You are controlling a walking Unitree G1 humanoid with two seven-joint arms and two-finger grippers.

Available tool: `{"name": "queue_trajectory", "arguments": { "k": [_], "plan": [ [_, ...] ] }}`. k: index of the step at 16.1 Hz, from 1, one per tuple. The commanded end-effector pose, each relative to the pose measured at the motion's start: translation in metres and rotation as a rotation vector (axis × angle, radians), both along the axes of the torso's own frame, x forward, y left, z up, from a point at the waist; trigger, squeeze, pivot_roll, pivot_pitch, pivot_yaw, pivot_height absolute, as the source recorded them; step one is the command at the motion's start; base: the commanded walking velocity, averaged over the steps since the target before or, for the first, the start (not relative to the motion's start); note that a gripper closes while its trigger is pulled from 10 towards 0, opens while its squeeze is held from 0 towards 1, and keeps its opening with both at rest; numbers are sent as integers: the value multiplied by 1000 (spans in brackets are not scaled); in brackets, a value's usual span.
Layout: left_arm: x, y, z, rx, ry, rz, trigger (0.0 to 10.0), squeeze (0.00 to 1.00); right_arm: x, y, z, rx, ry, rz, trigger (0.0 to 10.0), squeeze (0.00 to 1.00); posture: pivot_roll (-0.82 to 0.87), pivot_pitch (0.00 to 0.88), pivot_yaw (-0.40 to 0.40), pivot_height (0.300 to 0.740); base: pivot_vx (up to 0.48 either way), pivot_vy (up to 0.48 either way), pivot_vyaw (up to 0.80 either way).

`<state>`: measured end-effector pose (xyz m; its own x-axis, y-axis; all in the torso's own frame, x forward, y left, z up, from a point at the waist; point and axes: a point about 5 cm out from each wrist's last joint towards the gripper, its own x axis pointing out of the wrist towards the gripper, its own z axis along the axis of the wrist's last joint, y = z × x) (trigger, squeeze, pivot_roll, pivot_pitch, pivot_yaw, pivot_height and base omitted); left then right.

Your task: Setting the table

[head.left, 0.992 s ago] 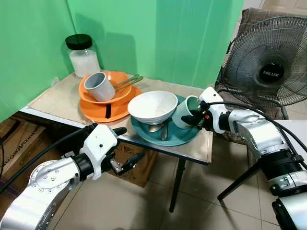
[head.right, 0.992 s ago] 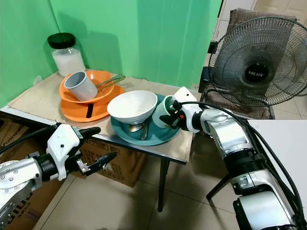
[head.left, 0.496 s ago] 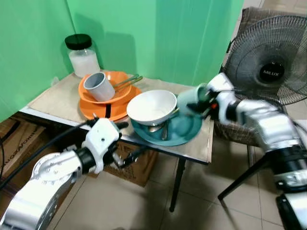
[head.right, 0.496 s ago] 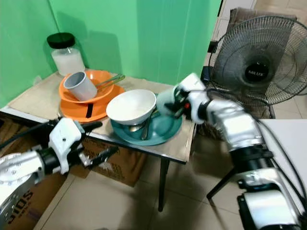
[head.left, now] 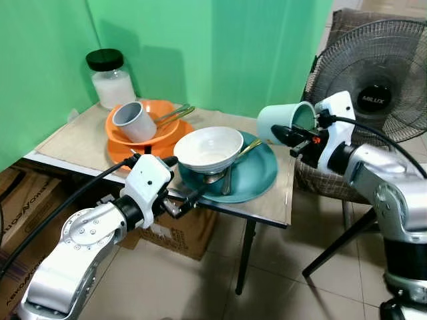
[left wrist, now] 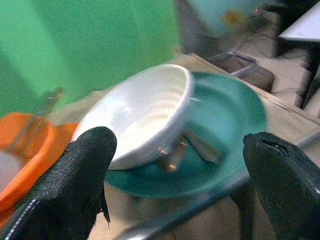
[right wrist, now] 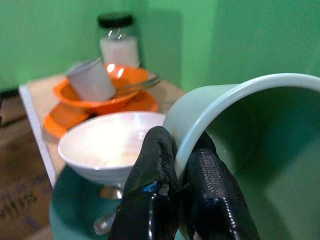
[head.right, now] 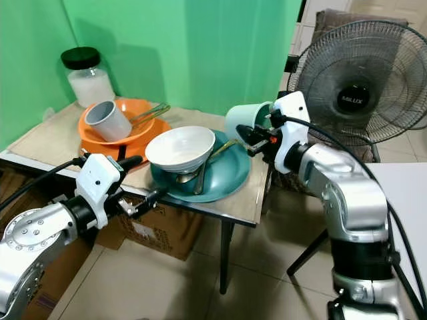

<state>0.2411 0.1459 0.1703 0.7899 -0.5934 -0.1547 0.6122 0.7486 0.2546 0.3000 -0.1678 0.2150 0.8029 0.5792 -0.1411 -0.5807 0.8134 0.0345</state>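
The right gripper [head.left: 291, 137] pinches the rim of a pale green cup [head.left: 285, 122], one finger inside the wall and one outside, holding it in the air above the far right edge of the teal plate [head.left: 257, 177], likely so it can be carried clear of the stack and set down on its own. The cup lies on its side, its long axis near level, mouth toward the gripper's wrist and base toward the white bowl [head.left: 208, 148]. The left gripper [left wrist: 175, 165] has its fingers spread wide just before the table's near edge, facing bowl and plate.
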Motion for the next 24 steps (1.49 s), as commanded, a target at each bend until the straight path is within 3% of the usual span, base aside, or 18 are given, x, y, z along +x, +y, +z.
{"name": "queue_trajectory", "arguments": {
  "k": [1,2,3,5,7,9,13,15,18,20,24],
  "plan": [
    [2,2,4,2,-39,57,10000,0,-9,2,7,27,-15,-12,10000,0,-70,0,35,740,0,0,0],
    [1,3,7,-9,-68,128,10000,0,-18,1,10,33,-65,-66,10000,0,-72,0,34,740,0,0,0],
    [-1,4,9,-37,-97,213,10000,0,-21,-4,7,48,-108,-215,10000,0,-75,0,34,740,0,0,0],
    [5,6,6,-85,-69,347,10000,0,-31,1,-3,-78,-174,-247,10000,0,-72,0,32,740,0,0,0],
    [8,5,6,-95,-66,382,10000,0,-36,6,-4,-29,-195,-285,10000,0,-71,0,29,740,0,0,0],
    [10,1,8,-167,-71,431,10000,0,-38,18,-8,-58,-189,-298,10000,0,-74,0,26,740,0,0,-788],
    [11,-3,4,-155,-92,519,10000,0,-39,21,-7,-61,-211,-364,10000,0,-102,0,15,740,0,0,-791],
    [10,-2,3,-189,-104,563,10000,0,-40,23,-5,-41,-220,-403,10000,0,-113,0,17,740,0,0,-800],
    [7,-6,2,-188,-78,523,10000,0,-42,22,-10,-11,-181,-434,10000,0,-114,0,21,740,0,0,-775],
    [6,-6,2,-143,-99,496,10000,0,-43,22,-11,-11,-177,-430,10000,0,-115,0,22,740,0,0,-775],
    [4,-2,4,-165,-101,502,10000,0,-43,27,-14,-62,-179,-419,10000,0,-105,0,23,740,0,0,-775]
  ]
}}
